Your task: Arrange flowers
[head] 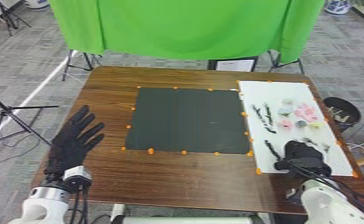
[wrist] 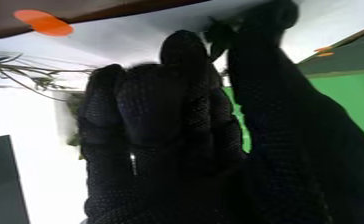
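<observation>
On the big brown table [head: 187,182], the white sheet [head: 269,90] lies to the right. The left hand [head: 65,145] is wide open, far off. The right hand [head: 305,154] is nearer, but I cannot tell if it holds anything. The dark thin stem [head: 273,149] seems to lie just to its left, pointing away and a bit left, so a small left nudge may do

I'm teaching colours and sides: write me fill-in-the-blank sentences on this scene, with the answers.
The pink flowers lie on a ____ sheet.
The dark mat is to the ____ of that sheet.
The robot's ____ hand is over that sheet.
The cloth beyond the table is ____.
Answers: white; left; right; green.
</observation>
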Robot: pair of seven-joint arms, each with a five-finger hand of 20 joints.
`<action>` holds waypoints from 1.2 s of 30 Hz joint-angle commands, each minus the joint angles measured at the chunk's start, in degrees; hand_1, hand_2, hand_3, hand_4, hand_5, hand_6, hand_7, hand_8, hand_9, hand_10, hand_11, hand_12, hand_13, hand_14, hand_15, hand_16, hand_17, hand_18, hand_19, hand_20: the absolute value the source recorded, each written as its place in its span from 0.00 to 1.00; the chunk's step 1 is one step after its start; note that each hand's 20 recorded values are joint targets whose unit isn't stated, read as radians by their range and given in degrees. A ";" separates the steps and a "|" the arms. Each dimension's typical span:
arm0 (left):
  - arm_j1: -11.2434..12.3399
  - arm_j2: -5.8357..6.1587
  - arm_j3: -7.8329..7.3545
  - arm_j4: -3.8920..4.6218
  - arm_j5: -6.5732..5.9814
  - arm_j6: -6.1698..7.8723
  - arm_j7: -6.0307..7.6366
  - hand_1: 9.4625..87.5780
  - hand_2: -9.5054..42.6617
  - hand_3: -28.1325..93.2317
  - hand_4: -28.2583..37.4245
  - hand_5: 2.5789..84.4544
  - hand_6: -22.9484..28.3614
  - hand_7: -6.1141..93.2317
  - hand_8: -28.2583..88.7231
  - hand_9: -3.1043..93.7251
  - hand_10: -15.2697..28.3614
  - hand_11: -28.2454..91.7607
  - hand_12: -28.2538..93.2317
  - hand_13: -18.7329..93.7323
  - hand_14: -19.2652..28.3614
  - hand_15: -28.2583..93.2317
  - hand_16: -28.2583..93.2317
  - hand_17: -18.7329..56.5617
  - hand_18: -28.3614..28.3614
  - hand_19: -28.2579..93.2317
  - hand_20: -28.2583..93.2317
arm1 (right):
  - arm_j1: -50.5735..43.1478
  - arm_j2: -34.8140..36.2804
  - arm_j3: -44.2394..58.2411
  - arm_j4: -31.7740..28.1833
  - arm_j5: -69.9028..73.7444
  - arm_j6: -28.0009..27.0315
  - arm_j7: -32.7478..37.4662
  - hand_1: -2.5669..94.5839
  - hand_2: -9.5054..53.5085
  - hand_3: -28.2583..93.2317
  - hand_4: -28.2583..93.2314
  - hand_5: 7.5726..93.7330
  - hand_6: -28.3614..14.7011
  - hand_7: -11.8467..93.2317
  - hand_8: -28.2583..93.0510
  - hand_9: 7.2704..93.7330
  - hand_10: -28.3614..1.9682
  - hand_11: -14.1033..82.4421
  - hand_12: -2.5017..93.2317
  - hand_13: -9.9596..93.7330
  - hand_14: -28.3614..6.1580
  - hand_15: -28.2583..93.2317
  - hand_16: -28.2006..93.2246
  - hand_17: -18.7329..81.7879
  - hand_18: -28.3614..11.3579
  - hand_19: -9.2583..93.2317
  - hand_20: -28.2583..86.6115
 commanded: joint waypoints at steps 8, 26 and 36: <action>0.31 0.11 0.01 0.27 0.18 -0.76 -0.96 0.21 0.08 0.80 0.05 0.25 0.50 0.25 0.16 0.22 0.58 0.37 0.39 0.33 0.72 0.47 0.24 0.09 0.90 0.55 0.31 | -4.84 -1.52 -2.67 4.29 5.09 -8.90 -5.10 0.52 0.00 0.94 0.00 0.72 0.72 0.56 0.38 0.89 0.79 0.50 0.69 0.85 0.67 0.81 0.49 0.55 0.25 0.88 0.61; 1.52 -0.22 -0.62 -0.34 0.27 0.23 -0.21 0.21 0.09 0.80 0.05 0.25 0.50 0.25 0.16 0.22 0.58 0.37 0.39 0.33 0.72 0.47 0.24 0.09 0.90 0.55 0.31 | -1.50 -0.06 1.87 0.40 17.31 -2.22 -3.86 0.29 0.46 0.98 0.12 0.45 0.61 0.87 0.46 0.77 0.72 0.81 0.83 0.81 0.63 0.93 0.51 0.53 0.24 0.92 0.64; 2.49 0.20 -1.57 -1.21 0.06 1.05 0.38 0.21 0.09 0.80 0.06 0.25 0.50 0.25 0.16 0.22 0.58 0.37 0.39 0.33 0.72 0.47 0.24 0.09 0.90 0.55 0.31 | 7.65 2.62 3.34 -2.99 28.50 4.18 0.09 0.30 0.43 0.98 0.14 0.46 0.60 0.87 0.45 0.77 0.71 0.82 0.81 0.81 0.64 0.93 0.50 0.54 0.24 0.93 0.64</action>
